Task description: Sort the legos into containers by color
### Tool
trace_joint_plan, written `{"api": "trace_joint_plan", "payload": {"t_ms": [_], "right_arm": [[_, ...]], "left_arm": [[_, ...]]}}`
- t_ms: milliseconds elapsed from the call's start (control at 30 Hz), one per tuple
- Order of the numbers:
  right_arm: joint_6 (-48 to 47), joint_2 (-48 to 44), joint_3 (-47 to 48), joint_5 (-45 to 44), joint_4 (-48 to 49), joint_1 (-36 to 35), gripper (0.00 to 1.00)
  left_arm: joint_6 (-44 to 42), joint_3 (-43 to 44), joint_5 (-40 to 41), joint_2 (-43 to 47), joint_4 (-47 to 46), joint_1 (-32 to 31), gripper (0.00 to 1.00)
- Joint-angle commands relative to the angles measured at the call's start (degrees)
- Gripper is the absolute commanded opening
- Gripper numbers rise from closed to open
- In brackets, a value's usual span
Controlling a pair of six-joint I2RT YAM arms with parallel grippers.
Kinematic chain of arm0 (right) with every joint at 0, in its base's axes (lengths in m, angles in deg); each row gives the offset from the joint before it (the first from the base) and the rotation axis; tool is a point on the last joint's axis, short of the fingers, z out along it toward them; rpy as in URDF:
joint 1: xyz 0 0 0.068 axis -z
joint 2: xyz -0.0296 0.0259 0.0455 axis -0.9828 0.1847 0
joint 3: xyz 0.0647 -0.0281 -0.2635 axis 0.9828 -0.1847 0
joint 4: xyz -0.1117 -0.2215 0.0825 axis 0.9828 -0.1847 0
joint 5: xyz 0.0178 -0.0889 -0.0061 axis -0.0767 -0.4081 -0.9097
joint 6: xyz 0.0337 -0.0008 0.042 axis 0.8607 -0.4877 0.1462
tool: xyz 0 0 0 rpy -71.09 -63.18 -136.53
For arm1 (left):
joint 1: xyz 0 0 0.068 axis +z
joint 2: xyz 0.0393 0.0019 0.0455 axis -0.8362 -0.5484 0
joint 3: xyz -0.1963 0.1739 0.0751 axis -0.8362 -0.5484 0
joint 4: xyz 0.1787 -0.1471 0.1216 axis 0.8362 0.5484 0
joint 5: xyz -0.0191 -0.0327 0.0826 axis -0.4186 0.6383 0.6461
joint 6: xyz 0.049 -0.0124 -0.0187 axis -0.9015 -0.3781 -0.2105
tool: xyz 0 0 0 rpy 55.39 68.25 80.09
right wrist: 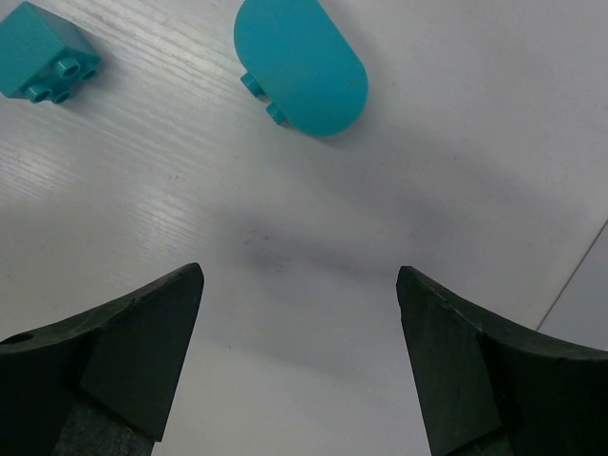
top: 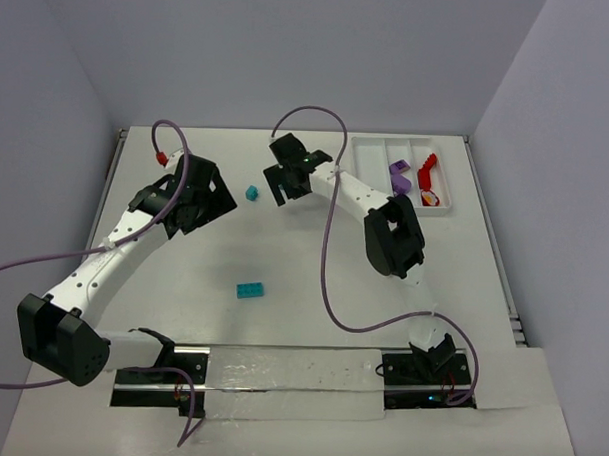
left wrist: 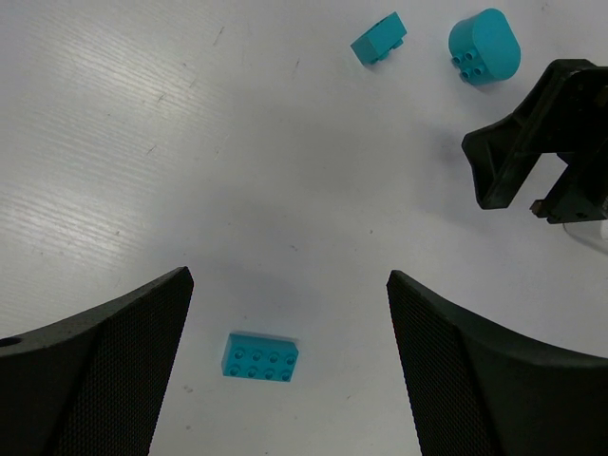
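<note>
Left end effector (left wrist: 290,285), right end effector (right wrist: 299,275) spread apart, wrist views alone separating small square teal plastic brick (right wrist: 43,52) from rounded teal plastic piece (right wrist: 302,66), open white desk (right wrist: 446,142) around both.

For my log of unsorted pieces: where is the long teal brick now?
In the top view the long teal brick lies on the bare table, slightly left of centre, straight below the small square teal brick and lower left of the white tray.

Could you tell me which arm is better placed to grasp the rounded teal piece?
Right: its open jaws hover just short of the rounded teal piece, and the tray lies on its side. The left wrist view shows the piece farther off.
</note>
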Motion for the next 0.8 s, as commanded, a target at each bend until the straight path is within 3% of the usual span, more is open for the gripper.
{"api": "trace_joint_plan", "payload": {"t_ms": [0,267,400,567,767], "right_arm": [[-3.53,-0.3,3.6,5.7,1.02,1.56,0.89],[-6.15,-1.11,1.94,26.14,5.25,4.58,0.89],[-6.62,-0.7,2.58,26.47,5.58,4.9,0.9],[-3.37,2.47,8.99,20.09,2.09,5.61,0.91],[1.56,3.12,8.4,20.36,5.34,7.63,0.91]], "left_arm": [[-0.54,2.4,0.61,1.43,-0.21,0.38,0.91],[-0.78,2.38,0.76,1.33,-0.21,0.38,0.91],[-0.96,2.6,0.94,1.23,-0.13,0.38,0.91],[-0.86,2.47,0.56,1.12,-0.45,0.38,0.91],[-0.81,2.62,0.42,1.23,-0.45,0.38,0.91]]}}
